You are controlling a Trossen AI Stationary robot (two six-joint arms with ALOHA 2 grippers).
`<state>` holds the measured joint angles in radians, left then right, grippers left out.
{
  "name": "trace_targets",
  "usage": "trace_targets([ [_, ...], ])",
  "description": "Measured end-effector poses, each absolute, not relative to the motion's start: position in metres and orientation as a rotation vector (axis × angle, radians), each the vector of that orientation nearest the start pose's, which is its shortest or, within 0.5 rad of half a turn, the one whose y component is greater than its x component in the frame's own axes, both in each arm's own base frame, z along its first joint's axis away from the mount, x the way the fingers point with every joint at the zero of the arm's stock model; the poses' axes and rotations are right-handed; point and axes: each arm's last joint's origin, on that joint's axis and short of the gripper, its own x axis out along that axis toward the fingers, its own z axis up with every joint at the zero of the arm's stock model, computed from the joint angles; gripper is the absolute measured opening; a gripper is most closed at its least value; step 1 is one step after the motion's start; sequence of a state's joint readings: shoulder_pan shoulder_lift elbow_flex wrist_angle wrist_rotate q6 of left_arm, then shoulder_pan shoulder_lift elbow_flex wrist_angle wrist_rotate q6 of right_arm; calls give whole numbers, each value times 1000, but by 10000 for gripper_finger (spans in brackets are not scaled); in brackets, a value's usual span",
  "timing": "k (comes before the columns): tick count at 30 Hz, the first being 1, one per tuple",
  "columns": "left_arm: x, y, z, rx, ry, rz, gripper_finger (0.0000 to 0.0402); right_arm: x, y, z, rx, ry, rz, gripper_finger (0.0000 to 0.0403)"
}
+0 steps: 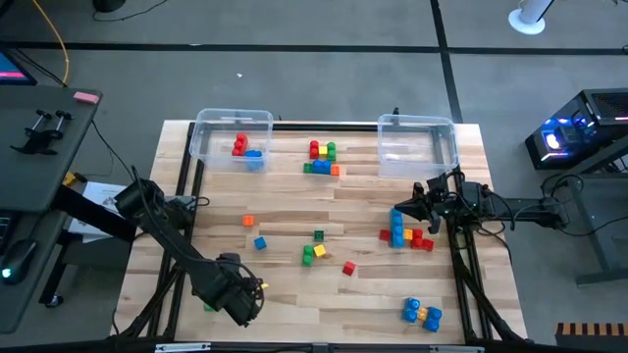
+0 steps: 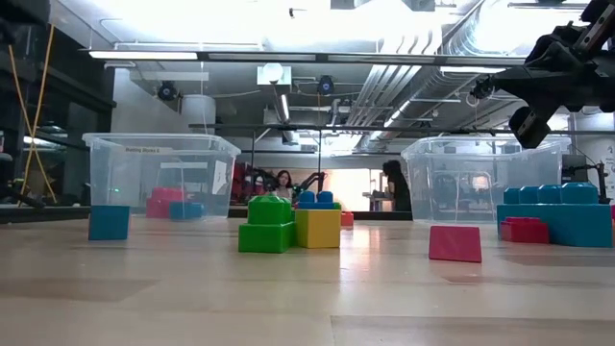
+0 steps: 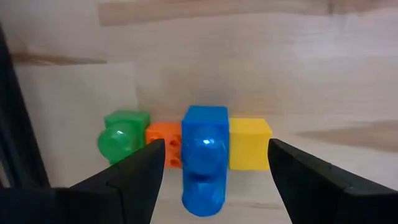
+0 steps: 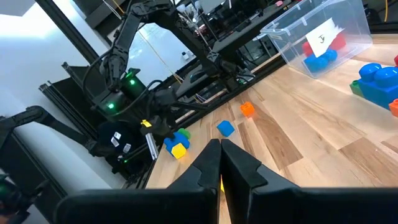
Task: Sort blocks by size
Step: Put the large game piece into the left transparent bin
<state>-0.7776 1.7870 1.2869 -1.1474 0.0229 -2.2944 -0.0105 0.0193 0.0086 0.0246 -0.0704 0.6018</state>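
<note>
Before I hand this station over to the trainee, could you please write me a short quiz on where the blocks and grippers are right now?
1. True or false: the bin on the left arm's side holds red and blue blocks.
2. Which colour of block sits between the fingers of the left gripper? A red, B blue, C green.
3. Fill in: the fingers of the right gripper are ____ (open or shut).

Key
1. True.
2. B: the blue block stands in the gap, and the fingers are open on either side of it.
3. Shut.
</note>
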Motion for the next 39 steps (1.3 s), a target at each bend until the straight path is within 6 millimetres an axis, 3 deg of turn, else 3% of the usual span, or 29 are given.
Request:
trace_targets([
  [7, 219, -219, 176, -1199, 1307, 1149, 268, 98, 1, 167, 601, 4, 62, 5],
  [14, 215, -214, 174, -1179, 1303, 1151, 262, 98, 1, 167, 601, 5, 62, 5],
  [18, 214, -214, 171, -1185, 1318, 1136, 215, 98, 1, 167, 601, 4, 62, 5],
  [25, 214, -213, 171, -1177, 1323, 1140, 79, 98, 1, 167, 601, 4, 62, 5],
  [28, 213, -213, 173, -1163, 1332, 1115, 71, 98, 1, 167, 601, 4, 62, 5],
  [31, 210, -207, 181, -1148, 1322, 1106, 71, 98, 1, 167, 601, 4, 62, 5],
  [33, 205, -198, 196, -1132, 1312, 1101, 71, 98, 1, 167, 601, 5, 63, 5],
  [39, 174, -145, 252, -1063, 1155, 1181, 71, 98, 1, 167, 601, 4, 62, 5],
])
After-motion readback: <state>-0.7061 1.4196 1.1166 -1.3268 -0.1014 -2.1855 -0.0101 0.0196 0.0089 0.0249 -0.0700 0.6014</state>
